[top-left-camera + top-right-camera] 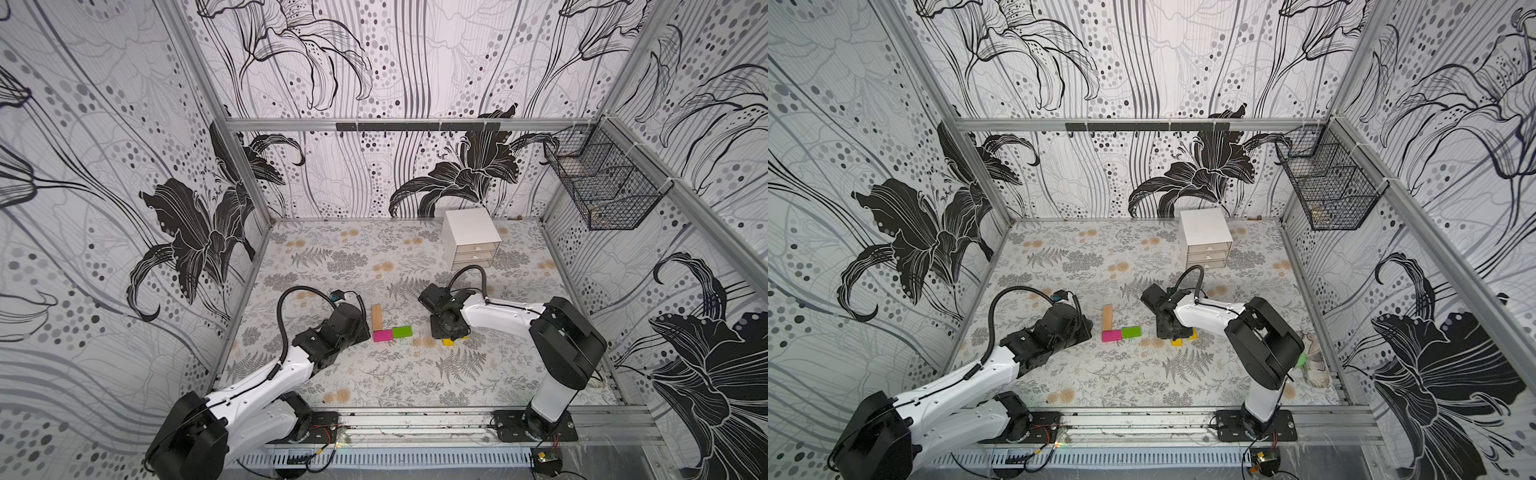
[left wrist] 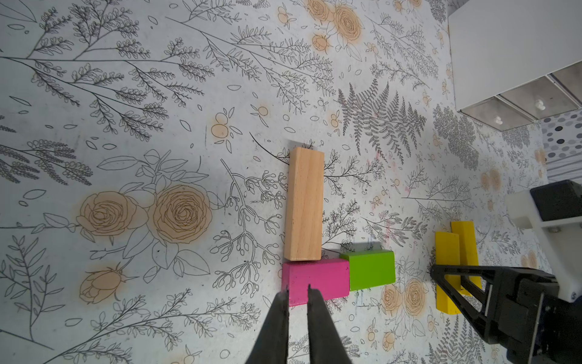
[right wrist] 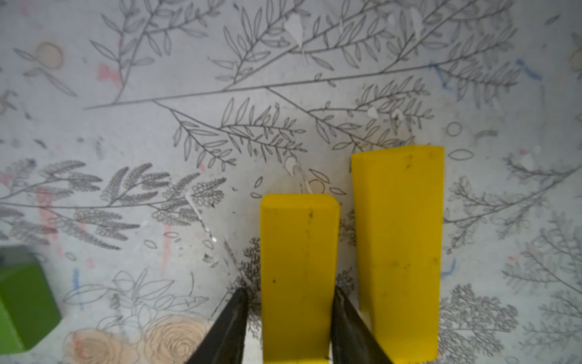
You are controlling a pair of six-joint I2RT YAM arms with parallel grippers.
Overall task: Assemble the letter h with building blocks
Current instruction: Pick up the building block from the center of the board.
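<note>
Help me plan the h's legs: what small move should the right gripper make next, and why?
Probably finish closing the right gripper on the yellow block between its fingers. The fingers straddle it, but a strip of table shows beside one finger, and it lies apart from the green block.

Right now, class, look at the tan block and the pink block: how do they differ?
The tan block is long; the pink block is short. The tan block is bare wood; the pink block is painted. The tan block runs front to back; the pink block lies crosswise at its near end. Both lie flat.
</note>
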